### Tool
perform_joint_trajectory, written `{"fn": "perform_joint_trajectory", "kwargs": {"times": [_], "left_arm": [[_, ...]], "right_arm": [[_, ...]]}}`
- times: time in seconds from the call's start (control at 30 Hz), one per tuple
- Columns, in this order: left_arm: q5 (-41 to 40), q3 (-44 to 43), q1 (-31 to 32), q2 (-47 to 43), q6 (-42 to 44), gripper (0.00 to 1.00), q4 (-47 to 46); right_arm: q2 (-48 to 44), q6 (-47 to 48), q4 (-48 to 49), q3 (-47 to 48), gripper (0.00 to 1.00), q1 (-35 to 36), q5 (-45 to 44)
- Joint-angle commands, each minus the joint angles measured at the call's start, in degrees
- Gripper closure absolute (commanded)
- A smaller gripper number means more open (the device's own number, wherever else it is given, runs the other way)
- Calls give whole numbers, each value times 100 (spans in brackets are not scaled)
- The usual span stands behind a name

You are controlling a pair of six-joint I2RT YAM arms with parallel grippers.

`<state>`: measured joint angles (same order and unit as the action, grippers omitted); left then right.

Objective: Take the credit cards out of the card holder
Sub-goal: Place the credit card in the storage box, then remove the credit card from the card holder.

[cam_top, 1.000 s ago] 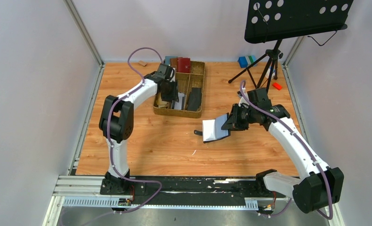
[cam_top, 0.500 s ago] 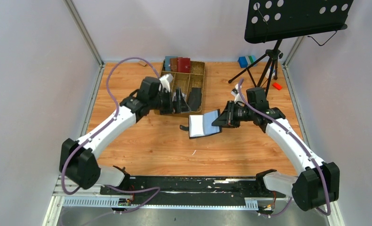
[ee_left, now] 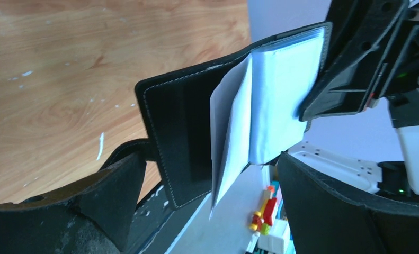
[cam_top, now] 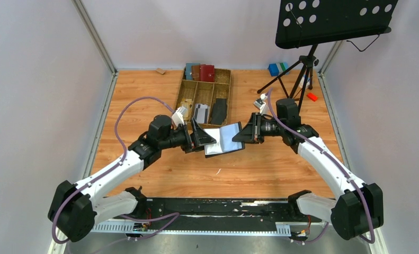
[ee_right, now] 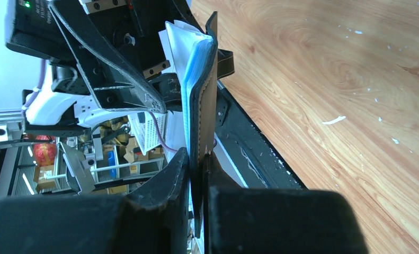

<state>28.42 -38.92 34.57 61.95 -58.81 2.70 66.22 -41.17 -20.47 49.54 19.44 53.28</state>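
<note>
The black card holder (cam_top: 225,138) hangs open above the middle of the table, grey-blue sleeve pages (ee_left: 284,95) fanned out. My right gripper (cam_top: 244,132) is shut on its right cover (ee_right: 206,100); in the right wrist view the jaws (ee_right: 198,169) pinch the leather edge. A whitish sleeve page (ee_left: 229,137) sticks out toward my left gripper (ee_left: 212,182). That gripper (cam_top: 204,140) is open at the holder's left side, its fingers on either side of the page's edge and apart from it. Pale flat cards (cam_top: 200,112) lie in a tray compartment.
A wicker tray (cam_top: 230,90) stands behind the holder, with red, brown and blue wallets (cam_top: 199,71) at its back and a long black piece (cam_top: 219,110) inside. A music stand's tripod (cam_top: 302,71), a blue block (cam_top: 275,69) and a small red thing (cam_top: 311,96) are at the back right.
My left arm has swung from the tray to the holder's left side, and its jaws have opened wide. My right arm has carried the open holder up and left to meet it.
</note>
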Motion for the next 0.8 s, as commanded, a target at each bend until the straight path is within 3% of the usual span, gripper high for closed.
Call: {"fn": "perform_joint_trajectory", "kwargs": {"times": [0.0,0.2,0.23,0.33,0.4,0.47,0.57,0.77], "left_arm": [[170,605,89,-195,-1094,0,-1703],[-136,712,256,-316,-1032,1,-1590],[-139,755,279,-282,-1115,4,-1774],[-44,975,386,-14,-1621,27,-2675],[-61,1171,466,111,-1943,33,-3265],[-219,1340,553,43,-2105,28,-3516],[-440,1408,594,-302,-1991,5,-3035],[-583,1315,595,-1040,-1546,0,-1427]], "right_arm": [[-213,-224,490,17,100,60,258],[-231,-221,321,102,100,60,219],[-226,-248,351,108,100,64,251],[-215,-471,510,29,100,86,326],[-232,-614,584,-61,100,82,331],[-245,-532,352,-56,100,84,162],[-197,-442,99,-21,100,86,-69],[19,-839,439,49,100,15,-235]]}}
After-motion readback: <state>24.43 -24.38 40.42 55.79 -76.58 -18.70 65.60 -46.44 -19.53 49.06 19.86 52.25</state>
